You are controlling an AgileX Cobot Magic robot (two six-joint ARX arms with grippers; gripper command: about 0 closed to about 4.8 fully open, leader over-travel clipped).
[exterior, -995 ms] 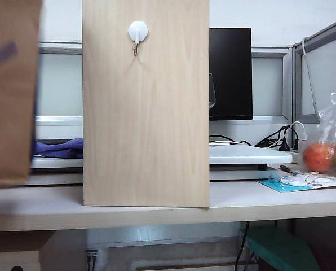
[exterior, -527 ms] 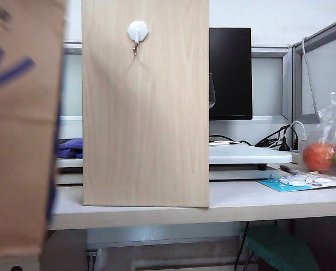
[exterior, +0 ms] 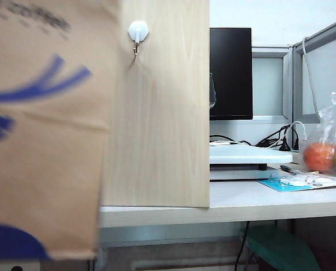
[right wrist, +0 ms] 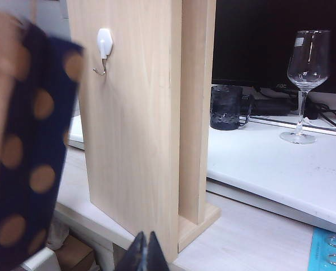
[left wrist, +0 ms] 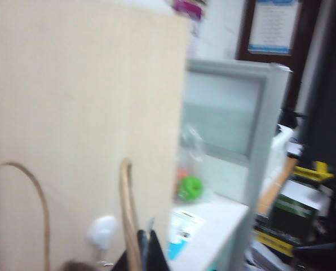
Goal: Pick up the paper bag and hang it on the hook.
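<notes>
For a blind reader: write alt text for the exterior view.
A blurred brown paper bag fills the left, its edge just short of the white hook on an upright wooden board. A dark monitor and bagged fruit sit right.

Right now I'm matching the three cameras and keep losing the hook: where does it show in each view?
Exterior view: the hook sits high on the wooden board, just right of the paper bag.
Left wrist view: a blurred white shape low on the board, probably the hook, between the bag's handles.
Right wrist view: upper left, on the board's face.
Shared landmark: the wooden board.
</notes>
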